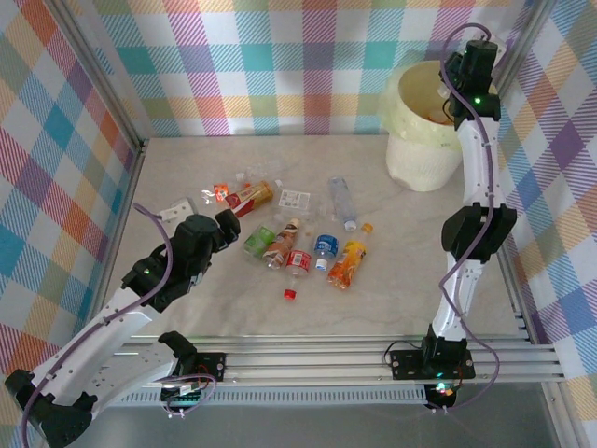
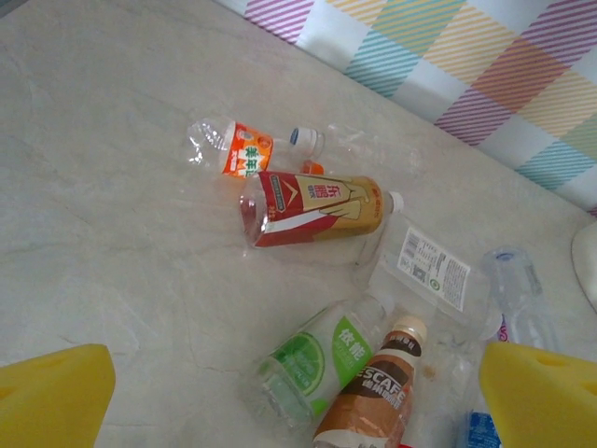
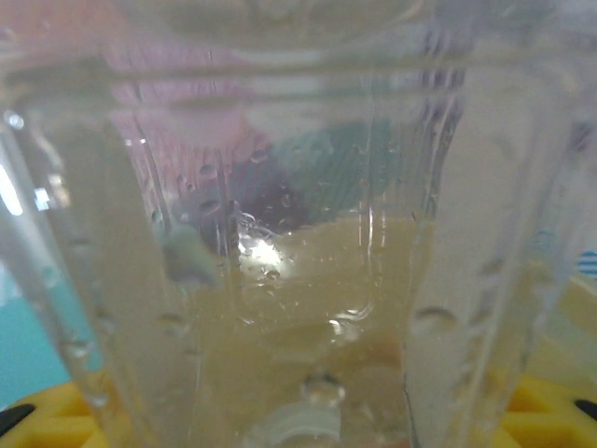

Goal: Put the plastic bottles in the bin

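Clear bottle [image 3: 280, 233] is leaving right gripper [image 1: 455, 103] over the bin [image 1: 420, 168], far right: drop step, release under way. Left gripper [image 1: 228, 222] hangs wide open, empty, above loose bottles [image 1: 298, 252] mid-table.

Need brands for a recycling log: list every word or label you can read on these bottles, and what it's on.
"ESCAFE": brown coffee bottle; any letter before it is hidden.
"依能": green-label bottle, as best it reads.
Red-and-gold bottle: Chinese characters, too blurred to read.
Orange-label bottle: characters too blurred.
White label: fine print too small.
Top view: every label too small.
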`<state>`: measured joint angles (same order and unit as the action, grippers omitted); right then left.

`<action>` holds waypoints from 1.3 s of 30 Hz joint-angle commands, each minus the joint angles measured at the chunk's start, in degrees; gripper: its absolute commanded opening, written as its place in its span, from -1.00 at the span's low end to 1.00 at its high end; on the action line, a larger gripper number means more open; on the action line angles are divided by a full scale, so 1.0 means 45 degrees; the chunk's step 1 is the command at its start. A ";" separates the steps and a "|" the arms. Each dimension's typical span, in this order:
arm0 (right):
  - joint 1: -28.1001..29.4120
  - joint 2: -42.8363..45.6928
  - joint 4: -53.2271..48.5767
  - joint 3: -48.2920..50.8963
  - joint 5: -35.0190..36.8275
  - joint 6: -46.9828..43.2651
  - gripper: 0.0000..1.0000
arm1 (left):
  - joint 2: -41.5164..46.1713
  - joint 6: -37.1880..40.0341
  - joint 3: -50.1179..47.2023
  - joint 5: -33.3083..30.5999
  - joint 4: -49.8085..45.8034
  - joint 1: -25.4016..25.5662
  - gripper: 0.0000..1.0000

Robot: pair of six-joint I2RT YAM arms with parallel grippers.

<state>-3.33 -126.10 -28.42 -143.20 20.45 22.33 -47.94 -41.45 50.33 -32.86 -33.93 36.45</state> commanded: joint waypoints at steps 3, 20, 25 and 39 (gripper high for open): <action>-0.0151 -0.0379 -0.0760 -0.0538 0.1699 0.0271 0.30 | -0.0146 -0.0610 -0.0648 0.0449 0.0111 -0.0206 1.00; -0.0152 0.0722 -0.0910 0.0199 0.0313 -0.0989 0.78 | -0.1388 -0.0711 -0.0617 0.1599 0.0535 -0.0549 1.00; -0.0119 0.2262 -0.0835 0.1910 -0.1215 -0.1590 0.92 | -0.1939 -0.0725 -0.0508 0.2210 0.0903 -0.0619 1.00; -0.0104 0.8496 0.1038 1.0443 -0.5753 -0.1276 0.99 | -0.4241 -0.2075 -0.0050 0.3446 0.1971 -0.0697 1.00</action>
<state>-3.75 -93.56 -27.46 -102.94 2.55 14.79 -66.11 -47.42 48.69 -18.85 -27.44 33.87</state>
